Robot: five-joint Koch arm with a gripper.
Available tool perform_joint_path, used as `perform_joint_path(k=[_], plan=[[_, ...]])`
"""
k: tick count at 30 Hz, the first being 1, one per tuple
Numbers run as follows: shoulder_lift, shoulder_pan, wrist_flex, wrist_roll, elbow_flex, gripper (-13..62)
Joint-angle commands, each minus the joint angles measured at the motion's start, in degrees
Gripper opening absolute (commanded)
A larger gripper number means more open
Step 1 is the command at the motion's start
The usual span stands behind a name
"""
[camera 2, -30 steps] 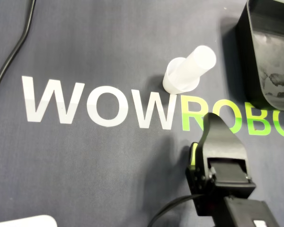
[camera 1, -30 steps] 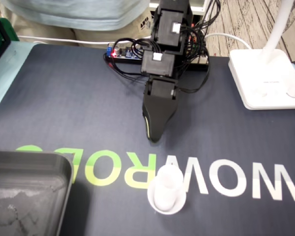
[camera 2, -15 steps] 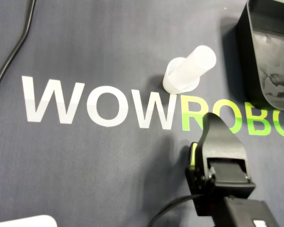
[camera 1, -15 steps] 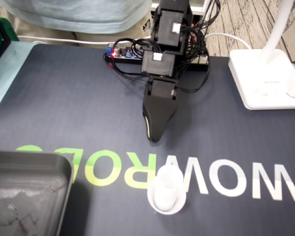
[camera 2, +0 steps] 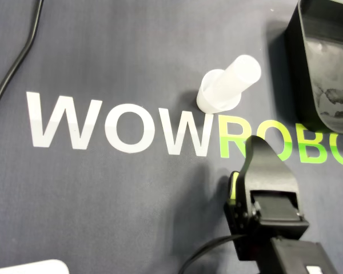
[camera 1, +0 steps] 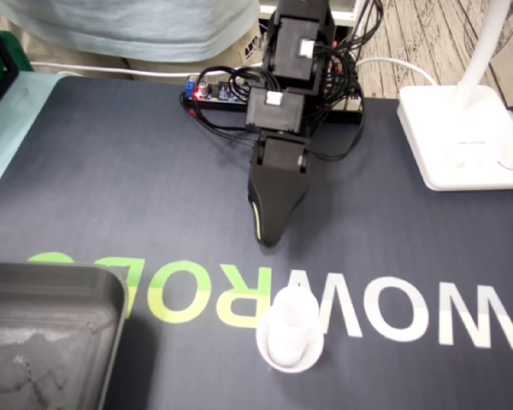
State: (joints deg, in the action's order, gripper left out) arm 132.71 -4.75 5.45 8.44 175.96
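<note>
Here we see the gripper [camera 1: 269, 237] hanging low over the dark mat [camera 1: 111, 188], its tip pointing toward the near edge in the fixed view. A black jaw tip shows in either view, with a green strip along its side, and the jaws are partly open; nothing sits between them. The white peg [camera 1: 289, 329] stands upright on its round flange, on the mat just near of the tip and apart from it. In the fixed view it rests at the near edge of the lettering, where the white W meets the green R. In the overhead view the peg [camera 2: 226, 85] stands just past those letters from the gripper [camera 2: 254, 145]. A black tray [camera 1: 51, 333] fills the near left corner in the fixed view, well apart from the peg. A white lamp base [camera 1: 462, 137] sits at the far right, and a cable [camera 2: 17, 63] crosses the overhead view's left side.
</note>
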Motion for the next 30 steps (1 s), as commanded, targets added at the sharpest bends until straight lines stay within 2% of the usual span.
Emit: perform_joint_path(k=[1,19,26,30], plan=[[3.5,-0.1,0.8,-0.2,1.4,33.6],[4.7,0.1,-0.6,0.7,-10.7,33.5],[4.8,-1.3,0.8,14.3,-14.2,34.1],[4.2,-3.4,8.9,26.6,-14.2,33.1]])
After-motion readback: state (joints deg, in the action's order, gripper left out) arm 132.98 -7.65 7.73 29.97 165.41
